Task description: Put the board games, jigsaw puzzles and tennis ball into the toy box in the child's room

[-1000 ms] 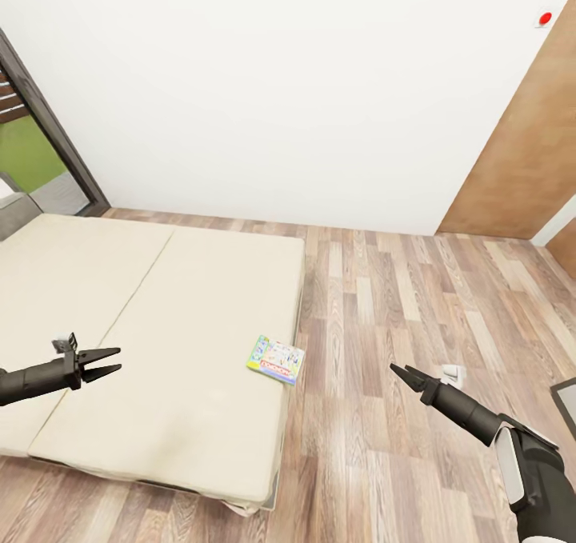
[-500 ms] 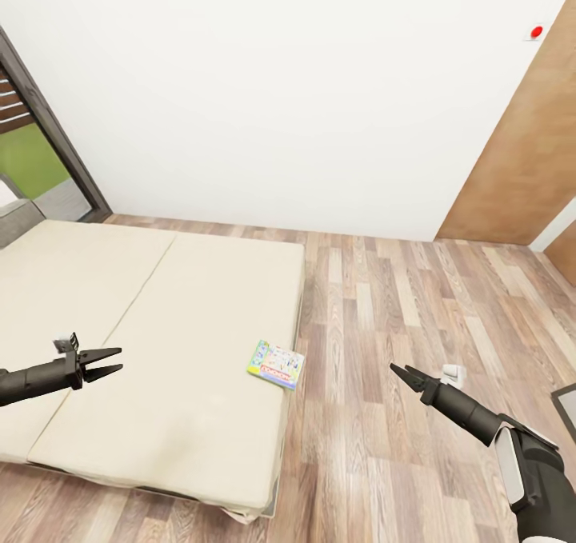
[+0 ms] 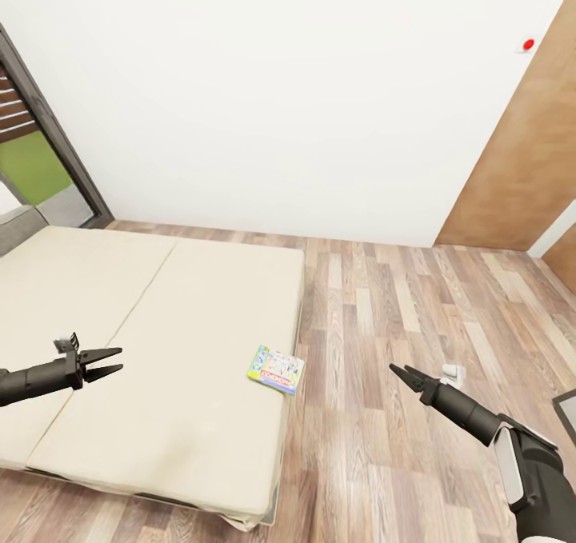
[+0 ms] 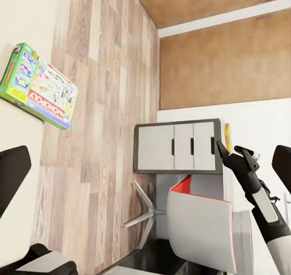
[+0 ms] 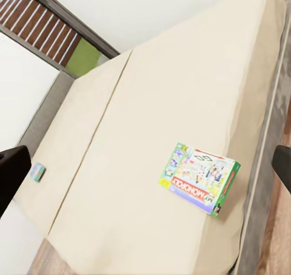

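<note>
While board game [image 3: 276, 369] lies at bed [image 3: 144, 343] edge, left end effector [image 3: 110, 363] and right end effector [image 3: 398, 372] hang spread, nothing between.

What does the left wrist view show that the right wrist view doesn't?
Left wrist view: a grey three-door cabinet, a white red-edged chair and the right end effector, open. Right wrist view: a brown slatted window and a small blue flat object. Shared: the green-edged flat board game box on the beige mattress.

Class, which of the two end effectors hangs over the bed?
The left end effector, over the beige bed; the right end effector is over the wood floor.
</note>
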`<state>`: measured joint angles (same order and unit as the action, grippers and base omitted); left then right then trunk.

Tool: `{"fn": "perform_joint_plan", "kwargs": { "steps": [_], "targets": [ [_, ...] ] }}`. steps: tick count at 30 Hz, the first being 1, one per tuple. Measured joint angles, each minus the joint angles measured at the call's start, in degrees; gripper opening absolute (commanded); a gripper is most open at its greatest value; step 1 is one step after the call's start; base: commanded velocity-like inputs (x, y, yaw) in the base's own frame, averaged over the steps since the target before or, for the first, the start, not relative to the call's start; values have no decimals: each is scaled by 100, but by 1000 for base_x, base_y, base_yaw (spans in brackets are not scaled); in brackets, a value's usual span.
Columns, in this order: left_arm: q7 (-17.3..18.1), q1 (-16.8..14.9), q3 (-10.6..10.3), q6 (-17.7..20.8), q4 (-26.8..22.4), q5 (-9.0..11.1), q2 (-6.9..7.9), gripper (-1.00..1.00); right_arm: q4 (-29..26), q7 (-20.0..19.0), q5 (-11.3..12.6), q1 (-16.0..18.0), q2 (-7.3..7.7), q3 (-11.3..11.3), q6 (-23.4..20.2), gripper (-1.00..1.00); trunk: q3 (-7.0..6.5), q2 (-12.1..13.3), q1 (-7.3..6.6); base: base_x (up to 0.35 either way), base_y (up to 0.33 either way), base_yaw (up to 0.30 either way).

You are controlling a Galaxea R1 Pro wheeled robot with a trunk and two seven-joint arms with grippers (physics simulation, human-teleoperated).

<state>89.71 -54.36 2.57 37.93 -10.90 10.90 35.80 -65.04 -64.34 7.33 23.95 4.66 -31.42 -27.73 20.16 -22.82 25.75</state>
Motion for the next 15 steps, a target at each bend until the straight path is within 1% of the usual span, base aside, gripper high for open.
{"fn": "perform_joint_plan", "kwargs": {
  "steps": [15],
  "targets": [
    [0, 0, 0, 0, 0, 1, -2, 100, 0, -1, 2, 0, -2, -6, 0, 100, -142, 0, 0, 0, 0, 0]
  ]
}}
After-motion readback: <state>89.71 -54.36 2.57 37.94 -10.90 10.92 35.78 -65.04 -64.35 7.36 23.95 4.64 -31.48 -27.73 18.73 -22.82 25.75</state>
